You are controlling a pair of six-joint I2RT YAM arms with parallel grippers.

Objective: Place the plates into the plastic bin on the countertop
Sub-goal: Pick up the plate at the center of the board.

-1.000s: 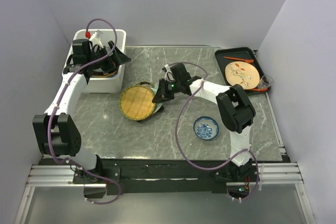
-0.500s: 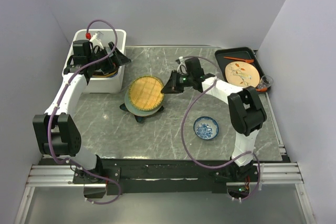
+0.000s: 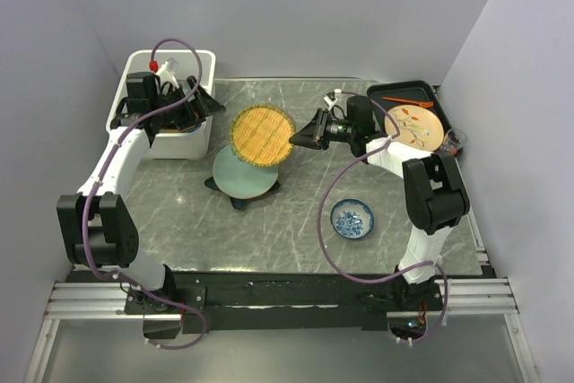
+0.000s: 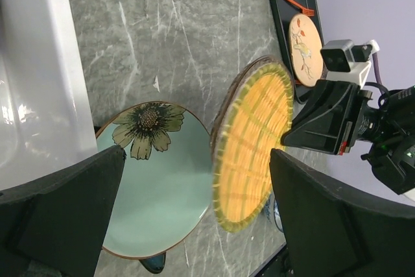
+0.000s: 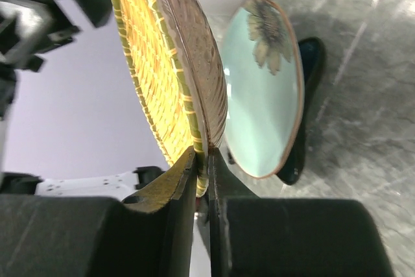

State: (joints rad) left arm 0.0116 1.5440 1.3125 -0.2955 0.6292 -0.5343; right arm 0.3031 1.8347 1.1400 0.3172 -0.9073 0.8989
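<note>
Change: yellow woven plate [image 3: 261,134] has come up off the pale green floral plate [image 3: 242,175] and is held roughly flat
Right gripper [image 3: 298,134]: pinched narrow on its right rim
Left gripper [image 3: 193,103]: wide, empty, over the plastic bin [image 3: 211,67] at far left
Meaning: plate freed; the carry left to the bin remains

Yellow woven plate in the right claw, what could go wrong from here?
1. The right claw pinches the yellow woven plate only at its rim, held roughly flat in the air. It could slip and fall onto the pale green floral plate below.
2. The left claw hangs open at the plastic bin, on the side the plate would come from, so the two might collide.
</note>
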